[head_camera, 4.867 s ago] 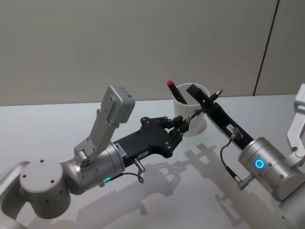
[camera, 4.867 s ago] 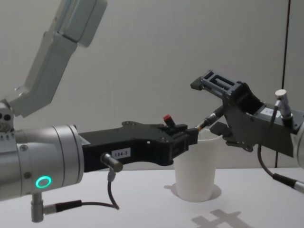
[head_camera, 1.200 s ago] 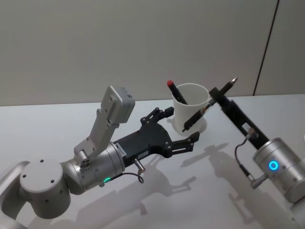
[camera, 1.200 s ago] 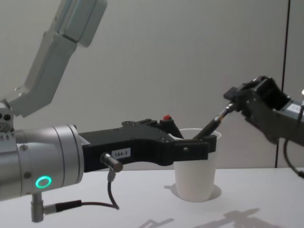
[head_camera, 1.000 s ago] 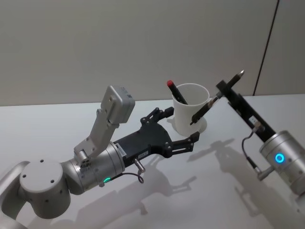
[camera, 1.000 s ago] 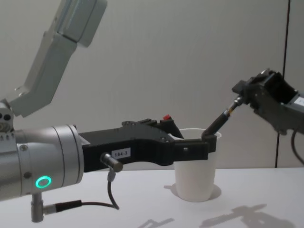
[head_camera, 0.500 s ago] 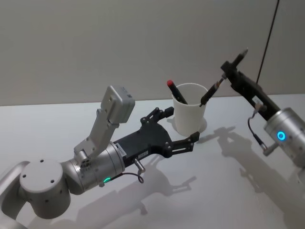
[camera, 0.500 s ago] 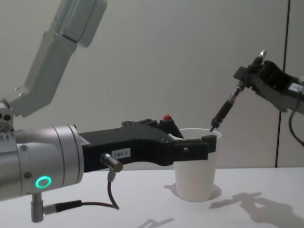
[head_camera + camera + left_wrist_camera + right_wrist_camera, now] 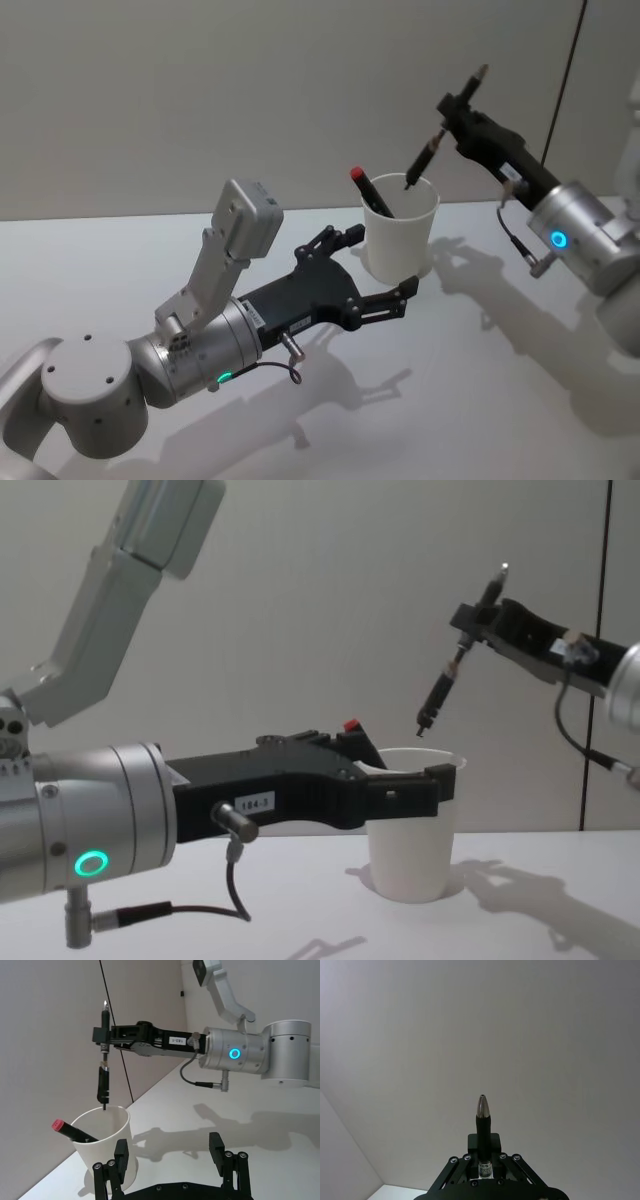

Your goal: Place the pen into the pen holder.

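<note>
The pen holder (image 9: 402,235), a white paper cup, stands on the table and is also in the chest view (image 9: 410,835). A red-capped marker (image 9: 367,190) leans inside it. My right gripper (image 9: 455,108) is shut on the dark pen (image 9: 424,160), which hangs almost upright with its lower tip just above the cup's rim (image 9: 438,697). In the left wrist view the pen (image 9: 102,1082) hangs over the cup's (image 9: 102,1135) far edge. My left gripper (image 9: 380,260) is open, close beside the cup, apart from the pen.
The white table (image 9: 470,400) runs wide to the right of and in front of the cup. A plain wall (image 9: 200,90) stands close behind. My left forearm (image 9: 280,795) reaches low across the table up to the cup.
My left gripper released the pen and opened. The right gripper then lifted the pen and swung it from a steep tilt toward upright, bringing it over the cup. The left arm stays still.
</note>
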Controlling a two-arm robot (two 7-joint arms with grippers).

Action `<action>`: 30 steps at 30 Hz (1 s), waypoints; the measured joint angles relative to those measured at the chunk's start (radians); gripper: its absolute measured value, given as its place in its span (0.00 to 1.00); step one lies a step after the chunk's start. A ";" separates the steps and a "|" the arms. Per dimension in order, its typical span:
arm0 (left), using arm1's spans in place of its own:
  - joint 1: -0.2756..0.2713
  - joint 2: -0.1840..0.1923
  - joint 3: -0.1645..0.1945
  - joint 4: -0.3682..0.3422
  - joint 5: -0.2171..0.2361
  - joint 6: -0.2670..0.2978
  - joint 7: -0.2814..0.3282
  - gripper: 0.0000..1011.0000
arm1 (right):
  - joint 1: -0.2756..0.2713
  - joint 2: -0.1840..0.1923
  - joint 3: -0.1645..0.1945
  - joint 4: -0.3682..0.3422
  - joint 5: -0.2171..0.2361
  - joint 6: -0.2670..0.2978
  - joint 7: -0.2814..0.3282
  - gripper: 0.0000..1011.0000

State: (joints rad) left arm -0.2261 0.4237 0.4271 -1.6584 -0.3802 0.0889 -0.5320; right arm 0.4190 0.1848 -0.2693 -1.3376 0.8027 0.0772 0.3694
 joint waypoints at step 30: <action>0.000 0.000 0.000 0.000 0.000 0.000 0.000 0.99 | 0.078 -0.008 -0.038 0.107 -0.255 -0.039 0.141 0.12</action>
State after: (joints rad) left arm -0.2261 0.4238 0.4271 -1.6585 -0.3801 0.0889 -0.5320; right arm 0.4974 0.1769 -0.3069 -1.2303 0.5482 0.0384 0.5099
